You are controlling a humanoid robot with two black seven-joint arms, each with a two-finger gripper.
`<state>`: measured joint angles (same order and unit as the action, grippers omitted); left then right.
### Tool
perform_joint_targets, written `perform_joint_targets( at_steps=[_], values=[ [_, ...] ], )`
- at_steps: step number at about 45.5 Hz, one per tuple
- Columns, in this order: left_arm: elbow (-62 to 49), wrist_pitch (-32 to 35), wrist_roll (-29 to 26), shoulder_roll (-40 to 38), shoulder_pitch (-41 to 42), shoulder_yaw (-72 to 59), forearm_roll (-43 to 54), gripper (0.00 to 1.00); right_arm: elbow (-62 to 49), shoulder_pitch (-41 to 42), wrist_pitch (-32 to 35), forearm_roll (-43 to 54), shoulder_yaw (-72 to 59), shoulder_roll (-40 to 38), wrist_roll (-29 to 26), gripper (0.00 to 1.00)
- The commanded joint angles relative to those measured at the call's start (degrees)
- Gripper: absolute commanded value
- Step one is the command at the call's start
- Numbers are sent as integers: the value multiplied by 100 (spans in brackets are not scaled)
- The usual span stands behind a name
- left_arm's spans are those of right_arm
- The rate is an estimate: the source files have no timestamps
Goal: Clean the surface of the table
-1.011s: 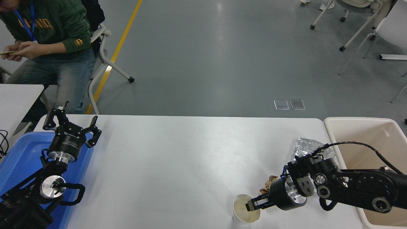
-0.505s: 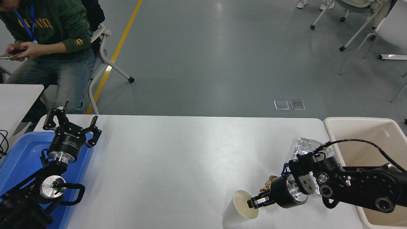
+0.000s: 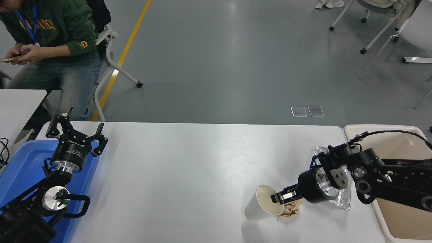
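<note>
One finger inside the white paper cup (image 3: 264,208), one outside: right gripper (image 3: 280,198) pinched on the rim, cup tilted and lifted off the table surface (image 3: 189,168) near its front right. Thin-walled (likely to buckle or slip from such a shallow hold), short of the beige bin (image 3: 398,141); crumpled brown paper (image 3: 290,208) and foil wrapper (image 3: 337,199) underneath. Left gripper (image 3: 75,132) parked over the blue tray (image 3: 20,162), spread wide, nothing held.

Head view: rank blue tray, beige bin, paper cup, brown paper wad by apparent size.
1. beige bin and blue tray: both cropped and partly covered by arms, can't rank.
2. paper cup
3. brown paper wad
</note>
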<state>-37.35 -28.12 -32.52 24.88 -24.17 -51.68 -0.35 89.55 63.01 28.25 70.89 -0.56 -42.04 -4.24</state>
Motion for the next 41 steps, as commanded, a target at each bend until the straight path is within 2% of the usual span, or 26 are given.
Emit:
perform_joint_targets(
  at_steps=[1, 17, 29, 41],
  values=[
    [0, 0, 0, 0, 0, 0, 0, 99, 317, 378, 514, -198, 468, -647, 3, 0],
    [0, 0, 0, 0, 0, 0, 0, 99, 352, 1054, 1551, -979, 1655, -1358, -41, 0],
    [0, 0, 0, 0, 0, 0, 0, 99, 238, 1222, 1552, -1437, 1866, -2158, -33, 0],
    [0, 0, 0, 0, 0, 0, 0, 99, -78, 1178, 1508, -1481, 1928, -2695, -24, 0]
  ],
)
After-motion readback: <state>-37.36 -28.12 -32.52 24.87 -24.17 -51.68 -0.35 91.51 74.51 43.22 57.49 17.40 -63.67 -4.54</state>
